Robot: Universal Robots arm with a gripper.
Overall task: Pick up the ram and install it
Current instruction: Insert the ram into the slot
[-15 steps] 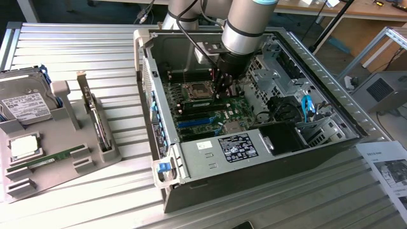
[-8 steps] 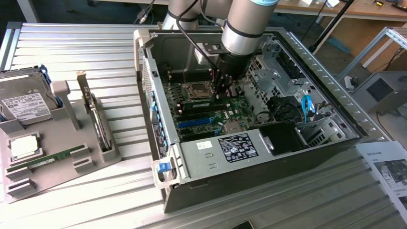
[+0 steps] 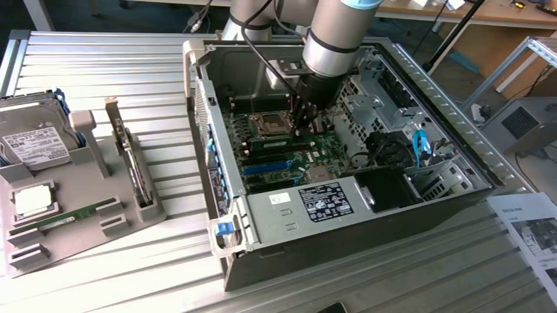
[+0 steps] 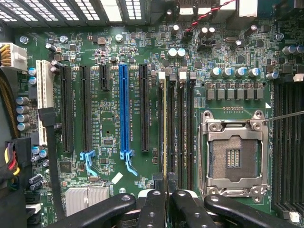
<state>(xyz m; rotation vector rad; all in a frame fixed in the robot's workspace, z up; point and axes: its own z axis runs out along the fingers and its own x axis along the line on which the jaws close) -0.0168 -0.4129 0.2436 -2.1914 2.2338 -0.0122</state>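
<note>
**Pincer down inside the case, clamped on the ram**

I've got the arm reaching down into the open computer case [image 3: 435,104], and the gripper [image 3: 304,124] sits low over the motherboard [image 4: 114,71], just beside the CPU socket [image 4: 232,156]. From the wrist camera I see the two black fingers [image 4: 153,204] pressed close together, with only a sliver between them. That sliver is the ram [image 4: 165,133], seen edge-on as a thin strip with a yellowish edge. So the pincer is closed tight on the stick.

The stick runs in line with the bank of memory slots [image 4: 180,128]. It lies along the slot at that bank's far side from the socket. The bank itself sits between the socket and the long black expansion slots next to the blue slot [image 4: 124,109]. I can't tell from here whether the stick is seated in the slot or just above it.

Out on the slatted metal table [image 3: 113,72], at the exterior view's left, the grey tray [image 3: 78,248] holds a second green stick [image 3: 65,218] standing on its long edge. The square CPU chip [image 3: 33,199] is just beside that stick. The hard drive [image 3: 30,140] stands behind it, and the expansion card [image 3: 132,163] stands upright on its edge. A printed sheet [image 3: 531,228] lies on the table at the exterior view's right.
</note>
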